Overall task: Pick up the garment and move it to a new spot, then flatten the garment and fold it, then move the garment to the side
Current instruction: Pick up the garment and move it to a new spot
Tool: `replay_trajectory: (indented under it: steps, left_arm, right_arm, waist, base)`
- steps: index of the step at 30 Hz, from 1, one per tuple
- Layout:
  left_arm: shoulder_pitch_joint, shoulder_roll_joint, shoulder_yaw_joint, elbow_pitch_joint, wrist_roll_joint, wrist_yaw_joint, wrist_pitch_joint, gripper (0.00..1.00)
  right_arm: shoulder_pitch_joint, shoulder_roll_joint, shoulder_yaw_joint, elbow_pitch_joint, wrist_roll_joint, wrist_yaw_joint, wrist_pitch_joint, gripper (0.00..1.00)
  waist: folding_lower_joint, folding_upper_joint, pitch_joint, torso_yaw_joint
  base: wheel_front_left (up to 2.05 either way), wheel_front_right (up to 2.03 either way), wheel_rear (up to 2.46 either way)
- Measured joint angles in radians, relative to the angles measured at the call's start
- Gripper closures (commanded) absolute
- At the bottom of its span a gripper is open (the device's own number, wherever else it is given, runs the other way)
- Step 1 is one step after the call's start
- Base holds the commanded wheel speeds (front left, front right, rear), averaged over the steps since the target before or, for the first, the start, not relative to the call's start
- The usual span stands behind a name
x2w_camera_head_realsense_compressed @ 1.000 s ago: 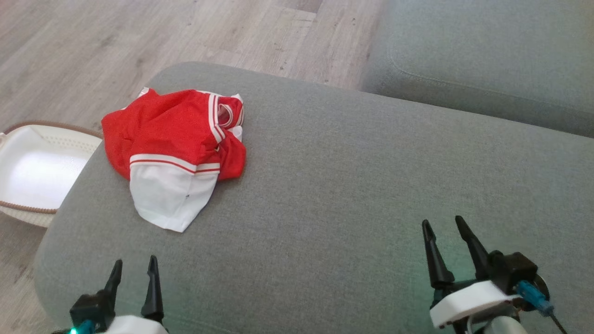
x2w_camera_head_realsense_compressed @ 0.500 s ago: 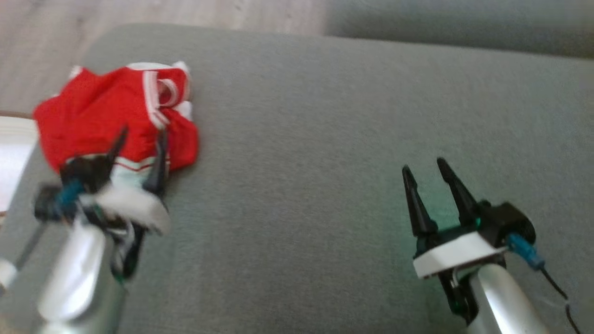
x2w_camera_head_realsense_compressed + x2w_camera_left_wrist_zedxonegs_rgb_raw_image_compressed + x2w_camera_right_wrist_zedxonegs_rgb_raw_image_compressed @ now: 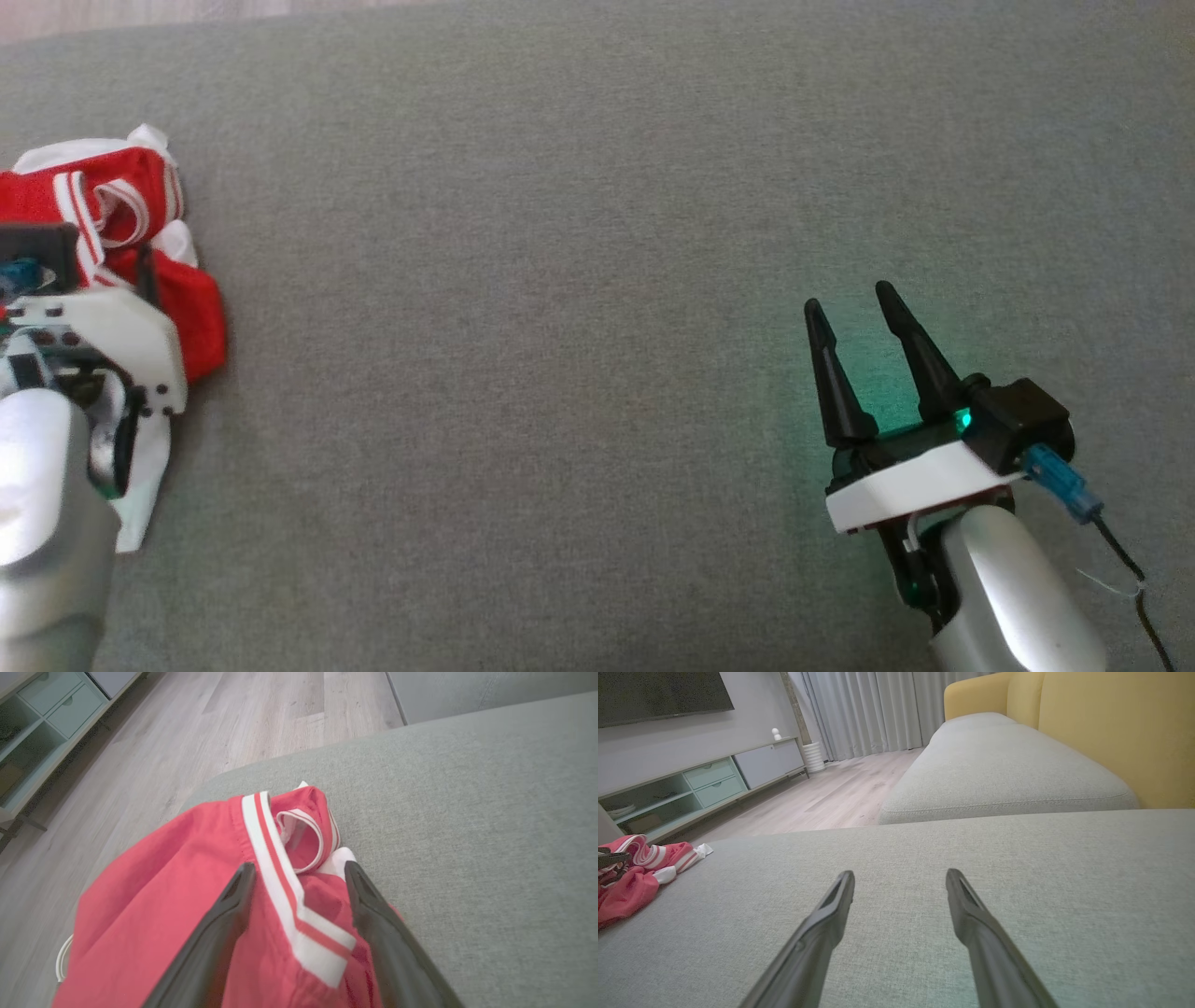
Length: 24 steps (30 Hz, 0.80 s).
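Head view: a grey woven seat cushion (image 3: 560, 280) lies under both arms, its cloth smooth and even.
Garment: a red garment (image 3: 163, 896) with white striped bands and a white panel, crumpled in a heap at the cushion's left end, close to the rounded edge where the seat drops to the floor.
Left gripper: the left gripper (image 3: 299, 868) is down over the heap with its jaws apart. One dark finger is on each side of a white band, and the cloth between them is not pinched.
Right gripper: the right gripper (image 3: 846, 297) has its jaws spread and nothing between them. It sits low over bare cushion, well apart from the garment, with a green light glowing at its base.
Floor: pale wood-look planks (image 3: 187, 742) run past the cushion's far edge.
Second seat: another grey cushion (image 3: 999, 770) lies beyond the near one, backed by a yellow sofa back (image 3: 1111, 728).
Wall side: a long low cabinet (image 3: 700, 784) has pale green drawers and open shelves. A dark screen (image 3: 658, 695) is above it and a small white object (image 3: 775, 733) is on top.
Far end: grey curtains (image 3: 868, 709) hang to the floor, with a white ribbed cylinder (image 3: 813, 757) just beside them.
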Motion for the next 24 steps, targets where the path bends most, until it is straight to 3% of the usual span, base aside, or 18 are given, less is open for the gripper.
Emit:
replay_trajectory:
  steps: [9,10,12,18,24]
  left_arm:
    - [-0.004,0.027,0.02,0.032,-0.01,0.032,0.053,0.0]
    - [-0.001,0.027,0.022,0.033,-0.013,0.034,0.061,0.1]
    - [0.003,0.026,0.023,0.034,-0.021,0.037,0.073,1.0]
    - [0.008,0.025,0.031,0.014,-0.051,0.037,0.096,1.0]
    - [0.005,0.031,0.049,-0.097,-0.055,0.054,0.072,1.0]
  right_arm:
    - [0.001,0.002,-0.013,0.0,0.001,0.0,0.0,0.0]
    - [0.001,0.004,-0.013,0.0,0.0,0.0,0.0,0.0]
    - [0.001,0.004,-0.012,0.0,0.0,0.0,0.0,0.0]
    - [0.003,0.005,-0.013,0.0,0.0,0.0,0.0,0.0]
    - [0.007,0.005,-0.015,0.003,0.0,0.0,0.0,0.0]
  waist:
    - [-0.0003,0.0,-0.01,-0.011]
    - [-0.0003,0.0,-0.013,-0.006]
    - [-0.0003,0.0,-0.016,-0.002]
    - [-0.0003,0.0,-0.032,0.01]
    - [-0.0003,0.0,-0.064,0.016]
  base:
    - [0.0,0.0,0.0]
    - [0.0,0.0,0.0]
    - [0.0,0.0,0.0]
    - [0.0,0.0,0.0]
    - [0.0,0.0,0.0]
